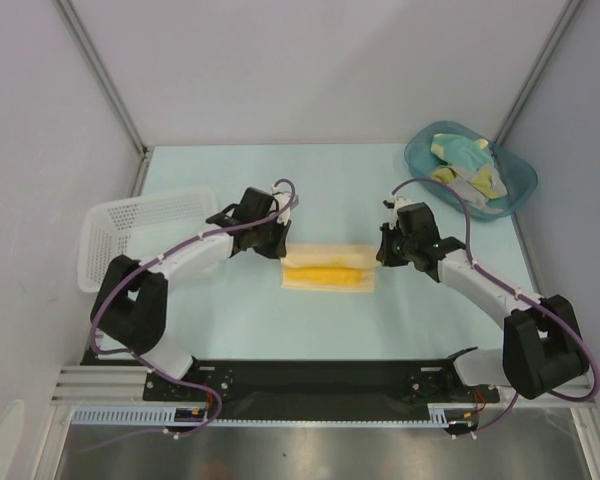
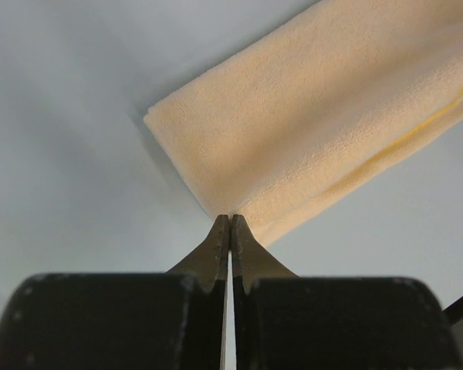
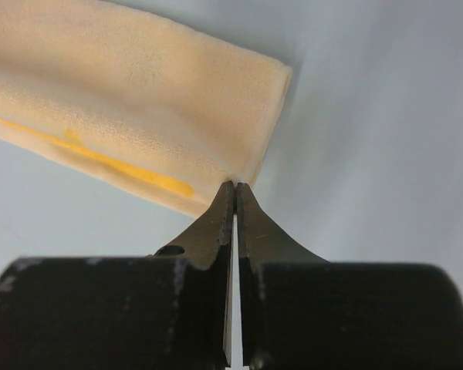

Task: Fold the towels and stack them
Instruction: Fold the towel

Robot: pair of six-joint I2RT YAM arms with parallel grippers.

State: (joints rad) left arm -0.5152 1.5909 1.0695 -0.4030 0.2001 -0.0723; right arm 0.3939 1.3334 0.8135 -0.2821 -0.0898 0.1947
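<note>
A pale yellow towel [image 1: 328, 268] lies folded into a long strip at the table's middle, a bright yellow band showing along its near side. My left gripper [image 1: 280, 246] is at the strip's left end, shut, with its tips pinching the towel's [image 2: 309, 123] edge [image 2: 230, 217]. At the right end my right gripper [image 1: 383, 250] is shut the same way on the towel's [image 3: 139, 100] corner [image 3: 235, 185]. More towels [image 1: 462, 162], pale yellow, teal and grey, lie crumpled in the tub at the back right.
A teal translucent tub [image 1: 515, 185] stands at the far right corner. A white mesh basket [image 1: 140, 232] sits at the left edge beside the left arm. Grey walls and metal posts enclose the table.
</note>
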